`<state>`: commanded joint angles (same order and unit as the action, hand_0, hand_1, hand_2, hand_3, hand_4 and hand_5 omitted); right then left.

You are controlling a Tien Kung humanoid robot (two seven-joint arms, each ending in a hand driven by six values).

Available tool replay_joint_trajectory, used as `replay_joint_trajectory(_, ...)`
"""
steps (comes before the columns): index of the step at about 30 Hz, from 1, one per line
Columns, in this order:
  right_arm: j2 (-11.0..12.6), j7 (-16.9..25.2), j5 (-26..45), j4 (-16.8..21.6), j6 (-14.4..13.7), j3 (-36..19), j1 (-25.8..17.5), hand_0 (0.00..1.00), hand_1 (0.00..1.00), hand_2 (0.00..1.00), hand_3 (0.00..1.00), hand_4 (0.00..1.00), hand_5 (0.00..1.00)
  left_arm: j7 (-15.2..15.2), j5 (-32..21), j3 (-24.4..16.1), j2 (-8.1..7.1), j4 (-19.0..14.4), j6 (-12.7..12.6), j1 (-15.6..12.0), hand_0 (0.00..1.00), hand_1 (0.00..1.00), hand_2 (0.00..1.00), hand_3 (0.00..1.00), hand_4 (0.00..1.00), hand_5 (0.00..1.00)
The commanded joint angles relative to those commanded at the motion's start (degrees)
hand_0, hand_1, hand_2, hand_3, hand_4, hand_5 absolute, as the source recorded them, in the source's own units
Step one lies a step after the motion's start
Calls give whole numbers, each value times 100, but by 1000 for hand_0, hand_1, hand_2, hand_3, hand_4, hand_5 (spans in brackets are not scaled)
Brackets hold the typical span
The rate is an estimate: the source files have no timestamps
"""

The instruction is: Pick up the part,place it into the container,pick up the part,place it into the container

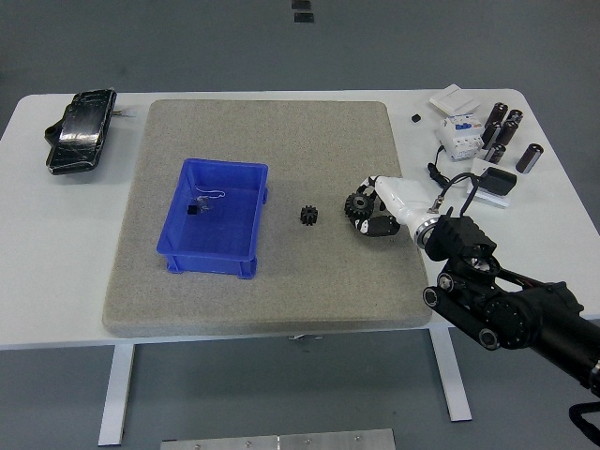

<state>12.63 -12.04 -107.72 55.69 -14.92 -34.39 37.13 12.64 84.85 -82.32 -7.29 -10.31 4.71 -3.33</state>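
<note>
Landmark: blue bin [216,217], open-topped, lying on the grey mat [262,141] left of the mat's middle; every place below is told from it.
Bin contents: one small black piece with a thin pale wire [204,203], on the floor toward the bin's far left part; the wire curls off to the right of the black piece; what the piece is, too small to tell.
Right hand [375,212]: well to the right of the bin, low over the mat; the black forearm comes in from the lower right corner and runs up and left; the wrist is white, the fingers black and white, pointing left toward the bin.
Right hand's fingers: curled round a black gear [357,204]; the toothed rim shows at the hand's left side, between the fingertips; whether the gear is clear of the mat, cannot tell.
Held gear's facing: tilted, its toothed edge toward the bin; axis direction unclear under the fingers.
Small gear [308,215]: black, free on the mat, between the bin and the hand, nearer the bin's right wall than the mat's right edge; apart from both; it looks to lie flat with its axis upright, teeth all round; no long axis to speak of.
</note>
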Motion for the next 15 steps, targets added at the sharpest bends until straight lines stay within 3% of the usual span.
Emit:
replay_joint_trajectory(5, -103, -99, -121, 567, -118, 82, 86, 447, 488, 492, 563, 707, 78, 4, 10, -12, 11, 0, 0, -5, 670, 642, 606, 629, 700, 573)
replay_joint_trajectory(9, -347, -143, -169, 997, -278, 297, 181, 445, 487, 491, 570, 698, 75, 9, 18, -16, 23, 0, 3, -11, 670, 642, 606, 629, 700, 571)
replay_joint_trajectory(14, -691, -143, -300, 1053, -595, 755, 338, 445, 487, 491, 570, 698, 75, 25, 35, -24, 25, 0, 5, -14, 670, 642, 606, 629, 700, 571)
replay_joint_trajectory(15, -753, -157, -329, 1023, -629, 858, 374, 628, 653, 647, 660, 521, 211, 26, 37, -25, 24, 0, 5, -11, 670, 642, 606, 629, 701, 572)
